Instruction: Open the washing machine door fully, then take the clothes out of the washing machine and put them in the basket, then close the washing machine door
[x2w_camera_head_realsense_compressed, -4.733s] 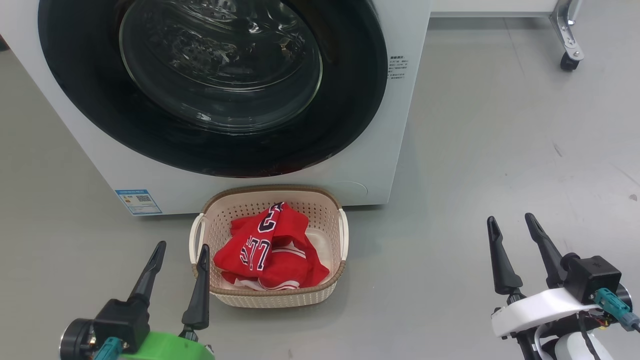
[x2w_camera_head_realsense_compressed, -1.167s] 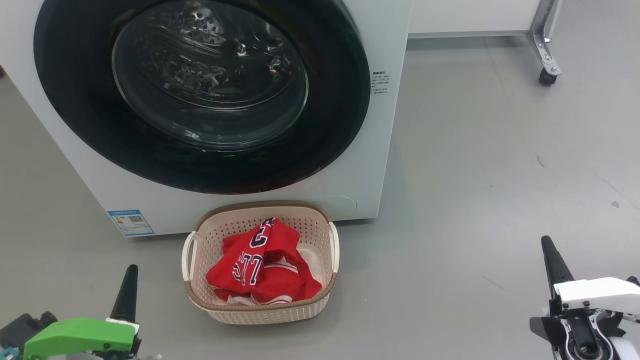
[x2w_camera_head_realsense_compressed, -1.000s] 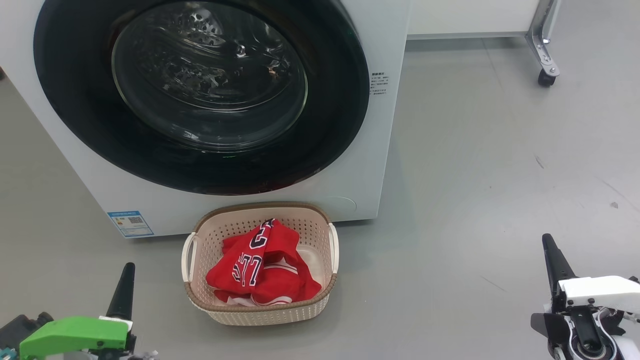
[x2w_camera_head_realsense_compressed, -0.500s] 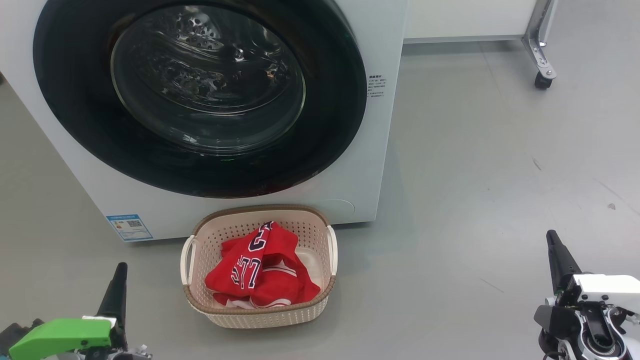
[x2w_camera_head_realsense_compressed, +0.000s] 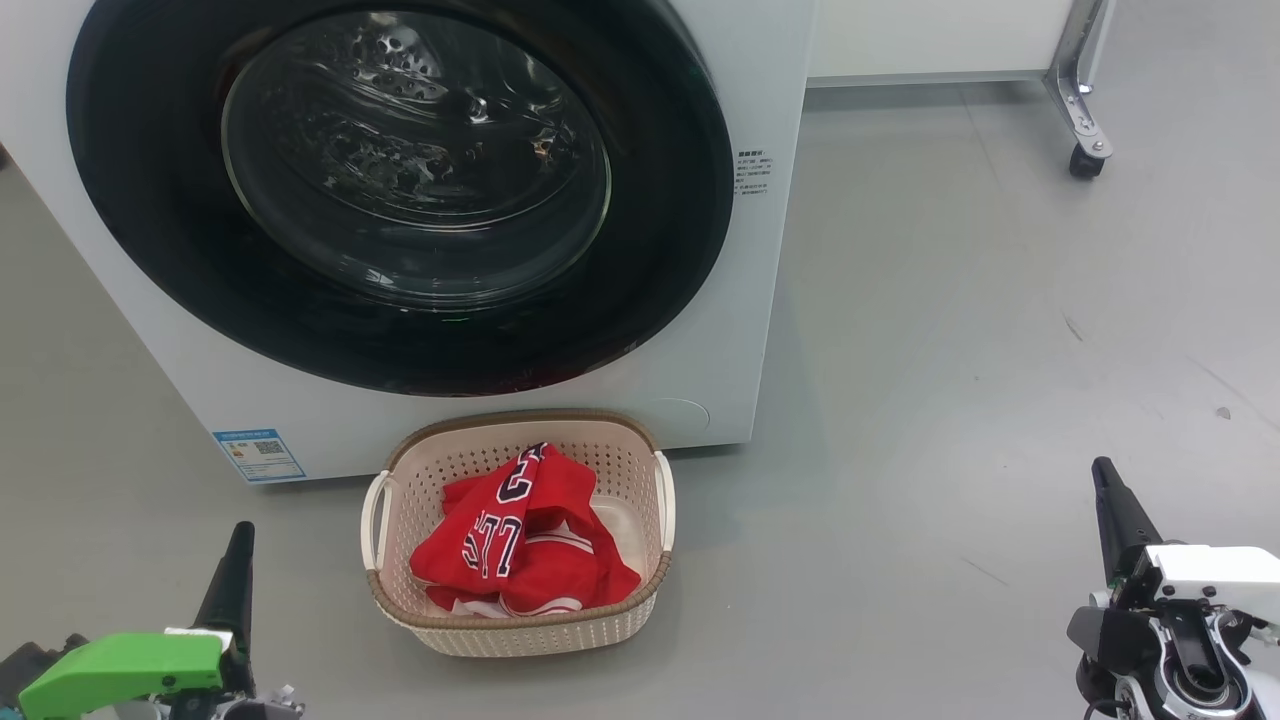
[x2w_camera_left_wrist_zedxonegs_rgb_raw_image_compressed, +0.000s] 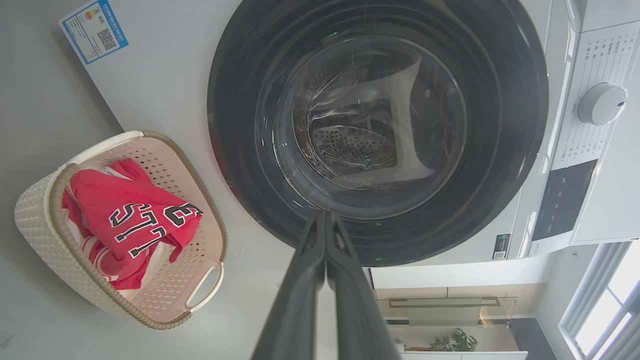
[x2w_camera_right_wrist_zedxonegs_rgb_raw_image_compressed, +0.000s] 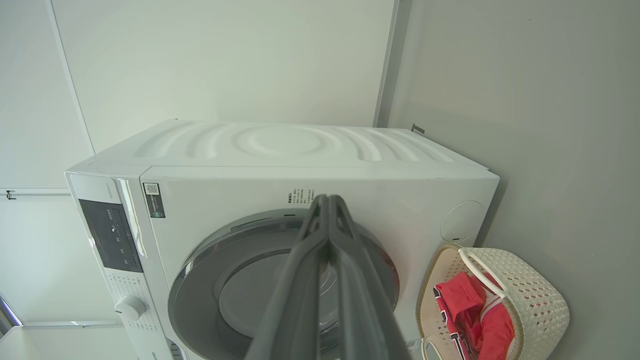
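White and boxy, the washing machine (x2w_camera_head_realsense_compressed: 765, 300) stands on the grey floor with its round black door (x2w_camera_head_realsense_compressed: 665, 230) flush against the front, so the closing step looks done or nearly so. The cream basket (x2w_camera_head_realsense_compressed: 520, 417) sits on the floor just in front of the machine, below the door, with the red clothes (x2w_camera_head_realsense_compressed: 540, 550) heaped inside it. The left fingers (x2w_camera_left_wrist_zedxonegs_rgb_raw_image_compressed: 310, 260) and the right fingers (x2w_camera_right_wrist_zedxonegs_rgb_raw_image_compressed: 300, 280) are each pressed together, holding nothing, well apart from the door. To finish well, check the latch. If it needs a nudge, push the black rim, not the glass, and steer around the basket.
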